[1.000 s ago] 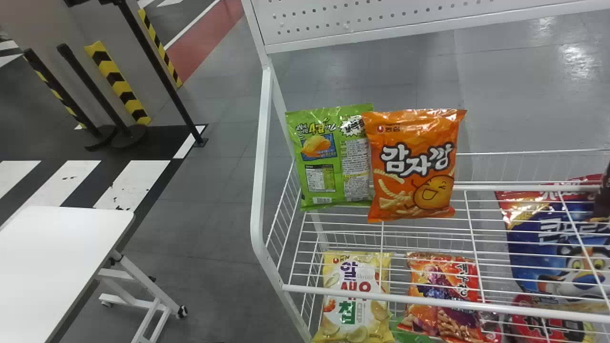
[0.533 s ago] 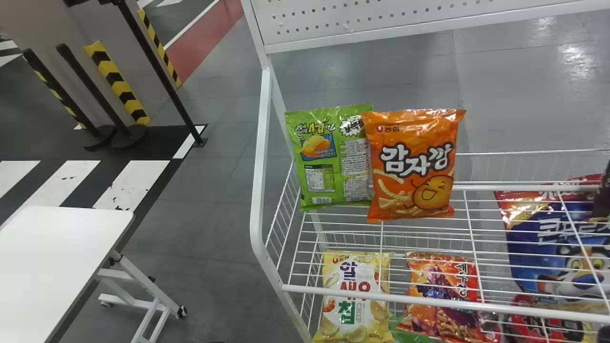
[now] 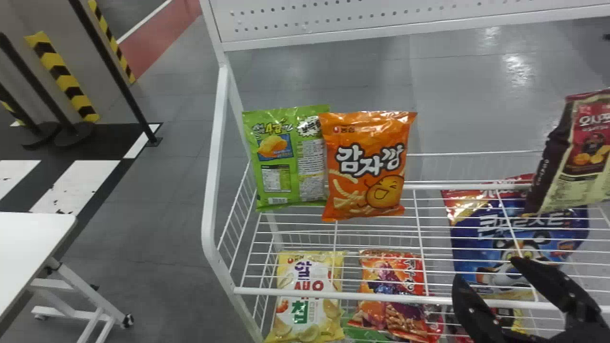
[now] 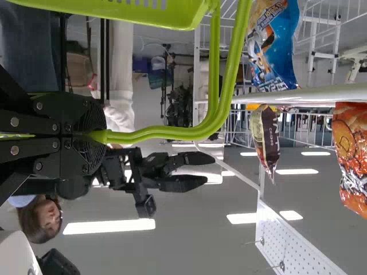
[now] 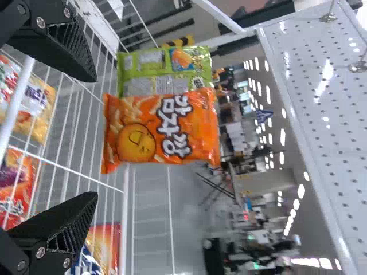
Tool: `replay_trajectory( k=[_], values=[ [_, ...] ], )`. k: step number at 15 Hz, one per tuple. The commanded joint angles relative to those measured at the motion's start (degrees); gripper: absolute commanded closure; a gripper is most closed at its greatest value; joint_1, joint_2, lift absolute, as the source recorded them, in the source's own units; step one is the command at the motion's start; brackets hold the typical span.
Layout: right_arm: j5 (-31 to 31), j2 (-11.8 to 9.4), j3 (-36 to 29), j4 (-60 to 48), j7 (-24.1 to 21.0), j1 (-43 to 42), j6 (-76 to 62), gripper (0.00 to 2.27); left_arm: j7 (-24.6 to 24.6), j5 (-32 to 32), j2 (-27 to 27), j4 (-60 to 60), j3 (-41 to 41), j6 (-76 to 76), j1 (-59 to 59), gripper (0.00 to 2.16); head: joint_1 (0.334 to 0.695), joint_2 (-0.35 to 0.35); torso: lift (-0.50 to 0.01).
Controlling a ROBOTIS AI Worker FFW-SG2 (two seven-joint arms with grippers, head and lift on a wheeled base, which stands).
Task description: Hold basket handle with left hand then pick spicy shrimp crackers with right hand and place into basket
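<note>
Crackers (image 3: pixel 393 314), seemingly the spicy shrimp ones, are standing with their long axis upright beneath the wire shelf (image 3: pixel 352 296), leftward of the nearer right gripper (image 3: pixel 487 269), which is hanging spread apart, while the left gripper (image 4: pixel 94 136) is clamping the basket handle (image 4: pixel 157 133).

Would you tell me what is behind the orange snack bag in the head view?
Partly behind the orange snack bag is a green bag, showing at its left. The green bag's right edge and anything else directly behind are covered.
</note>
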Motion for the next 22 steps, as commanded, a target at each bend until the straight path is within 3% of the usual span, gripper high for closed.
replay_trajectory(
  k=[1, 7, 12, 22],
  values=[
    [0.01, 0.05, -1.63, 7.91, -0.14, 0.80, -12.31, 0.11, -0.74, -0.01, 0.00, 0.16, -0.03, 0.00, -0.09, 2.15, 0.695, 0.142, -0.010],
    [-1.66, 0.05, -4.44, 18.37, -0.94, 5.46, -35.51, 0.11, -0.74, -0.27, -0.09, 0.24, -0.39, 0.00, -0.09, 2.15, 0.695, 0.045, -0.010],
    [-2.28, 0.05, -7.08, 20.74, -1.90, 5.37, -35.86, 0.11, -0.74, -0.45, 0.00, 0.16, -0.83, 0.18, -0.09, 2.15, 0.695, -0.061, -0.010],
    [-2.45, 0.05, -9.10, 21.71, -1.90, 5.46, -36.22, 0.11, -0.74, -0.53, 0.26, 0.16, -1.18, 1.58, -0.26, 2.15, 0.695, -0.134, -0.010]
  ],
)
